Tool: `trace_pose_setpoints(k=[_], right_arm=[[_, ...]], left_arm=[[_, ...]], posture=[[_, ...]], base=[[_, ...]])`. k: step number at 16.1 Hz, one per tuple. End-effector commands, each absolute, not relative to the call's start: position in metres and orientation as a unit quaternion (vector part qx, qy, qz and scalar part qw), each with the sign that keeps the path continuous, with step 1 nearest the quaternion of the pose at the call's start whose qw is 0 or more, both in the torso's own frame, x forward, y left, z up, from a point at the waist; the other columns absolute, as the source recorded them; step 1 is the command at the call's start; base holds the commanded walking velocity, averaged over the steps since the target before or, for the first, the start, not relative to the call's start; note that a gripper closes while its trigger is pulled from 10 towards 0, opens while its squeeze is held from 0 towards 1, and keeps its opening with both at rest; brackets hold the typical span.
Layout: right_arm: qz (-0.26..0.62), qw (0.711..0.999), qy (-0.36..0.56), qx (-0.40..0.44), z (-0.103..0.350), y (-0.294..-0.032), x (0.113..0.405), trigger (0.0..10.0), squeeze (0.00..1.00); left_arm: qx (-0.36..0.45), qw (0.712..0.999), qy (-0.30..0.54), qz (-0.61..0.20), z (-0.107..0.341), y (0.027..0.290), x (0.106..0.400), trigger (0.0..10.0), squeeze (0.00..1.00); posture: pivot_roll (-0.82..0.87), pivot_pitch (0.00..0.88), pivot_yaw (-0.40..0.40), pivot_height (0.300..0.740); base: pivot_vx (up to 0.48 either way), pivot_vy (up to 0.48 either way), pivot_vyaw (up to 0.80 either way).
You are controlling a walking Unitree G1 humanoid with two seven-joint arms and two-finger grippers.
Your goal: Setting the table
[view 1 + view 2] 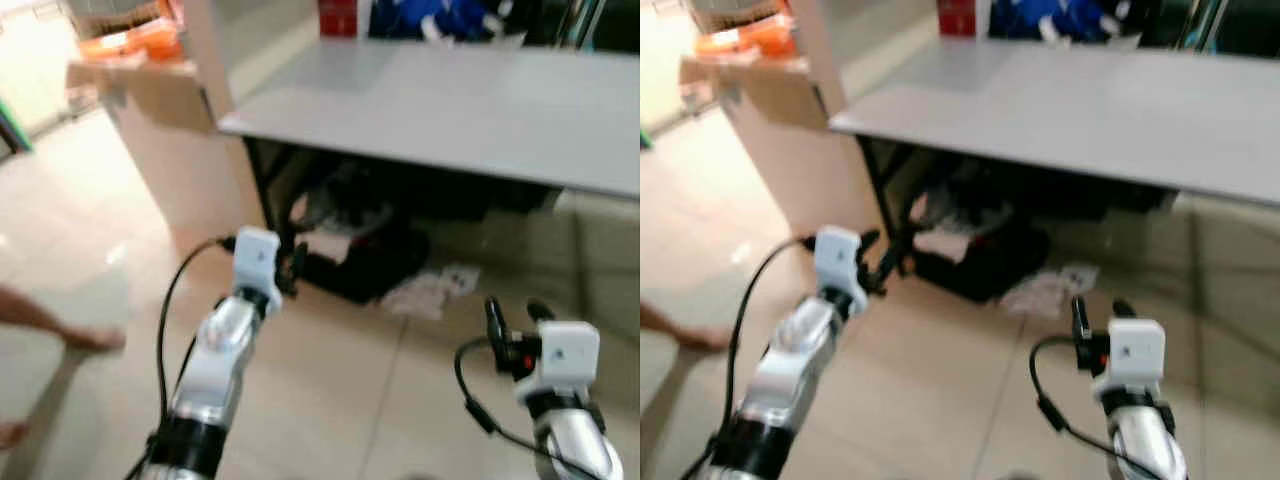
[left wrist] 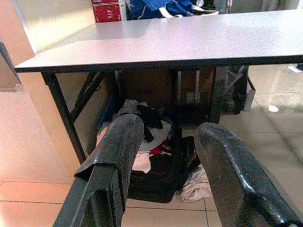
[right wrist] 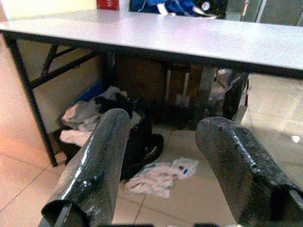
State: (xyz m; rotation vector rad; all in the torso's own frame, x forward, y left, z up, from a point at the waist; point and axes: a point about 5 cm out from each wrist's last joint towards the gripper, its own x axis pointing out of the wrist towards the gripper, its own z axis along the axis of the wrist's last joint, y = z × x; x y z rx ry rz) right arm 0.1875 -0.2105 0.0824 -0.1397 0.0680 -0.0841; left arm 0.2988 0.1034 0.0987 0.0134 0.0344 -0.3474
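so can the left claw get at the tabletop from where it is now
Probably not yet. The left claw is open and empty, held high over the floor in front of the table, whose top lies lower and farther ahead. Nothing blocks the way, so the robot would likely need to step closer and lower the arm.

Before us, bright uneven indoor light, motion-blurred head views, soft sheen on our worktop [image 1: 480,100], deep shadow beneath.
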Motion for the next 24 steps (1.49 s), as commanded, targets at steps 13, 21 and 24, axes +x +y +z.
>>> trace_pose_setpoints(k=[13,21,24], right_arm=[[0.022,0.994,0.049,-0.097,0.068,-0.204,0.174,10.0,0.0],[0.029,0.994,0.039,-0.095,0.07,-0.207,0.183,10.0,0.0],[0.017,0.995,0.028,-0.089,0.077,-0.21,0.188,10.0,0.0]], left_arm=[[-0.006,0.983,0.003,-0.183,0.1,0.092,0.304,10.0,0.0],[0.0,0.986,-0.001,-0.168,0.099,0.099,0.306,10.0,0.0],[0.0,0.984,0.0,-0.176,0.096,0.097,0.304,10.0,0.0]], posture=[[-0.15,0.0,0.105,0.74],[-0.14,0.0,0.092,0.74],[-0.14,0.0,0.086,0.74]], base=[[0.36,0.087,0.0],[0.454,0.0,0.0],[0.454,0.0,0.0]])
